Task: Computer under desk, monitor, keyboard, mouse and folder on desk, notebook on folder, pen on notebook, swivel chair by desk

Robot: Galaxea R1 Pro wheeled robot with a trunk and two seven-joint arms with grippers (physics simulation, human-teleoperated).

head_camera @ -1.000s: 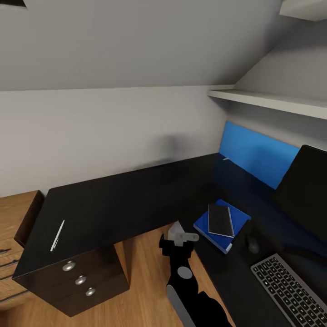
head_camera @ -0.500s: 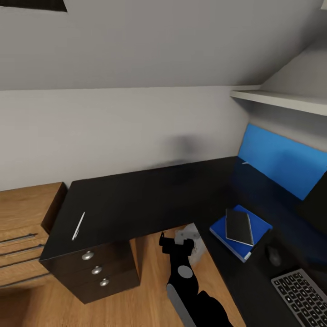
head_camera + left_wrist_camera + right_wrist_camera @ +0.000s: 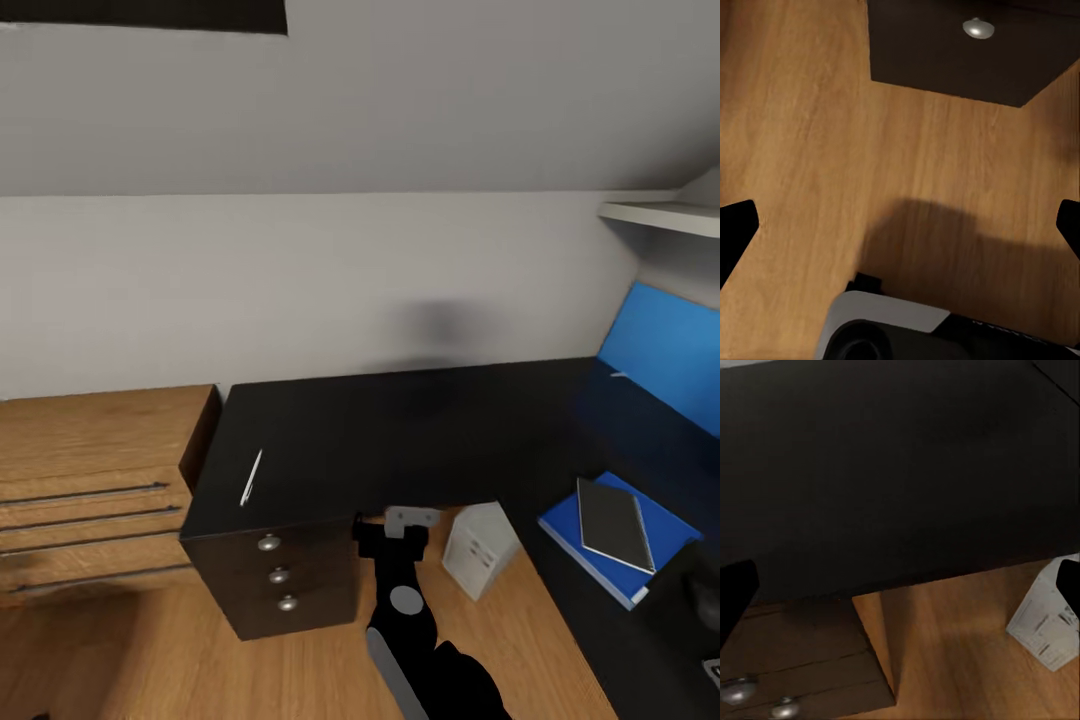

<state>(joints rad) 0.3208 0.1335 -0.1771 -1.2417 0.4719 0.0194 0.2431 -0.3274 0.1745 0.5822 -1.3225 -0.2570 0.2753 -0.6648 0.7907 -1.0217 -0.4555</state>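
The pen [image 3: 251,477], a thin white stick, is seen in the head view lying on the black table [image 3: 400,430] close to its left end, above the drawer unit [image 3: 280,575] with three round silver knobs. It lies well apart from the other task items. The blue folder [image 3: 620,540] is laid on the right wing of the table, and the dark notebook [image 3: 612,522] is stacked on top of it. The white computer [image 3: 480,550] with its vent grille is stood on the wooden floor [image 3: 200,650] in the inner corner of the L, partly beneath the table edge. A blue wall panel [image 3: 665,355] is mounted behind the right wing, with a pale shelf [image 3: 665,215] above it. A light wooden drawer cabinet [image 3: 90,490] is set just beside the left end of the table.

The right gripper [image 3: 398,522] is raised in front of the table edge, between the drawer unit and the computer. In the right wrist view its dark fingertips [image 3: 735,592] are shown spread wide at both margins with nothing between them; the table top [image 3: 885,472], the drawer knobs [image 3: 739,690] and the computer [image 3: 1046,622] lie beyond. In the left wrist view the left gripper [image 3: 900,225] is likewise spread apart and empty, directed at the floor [image 3: 810,135], with a drawer knob [image 3: 978,28] visible beyond.
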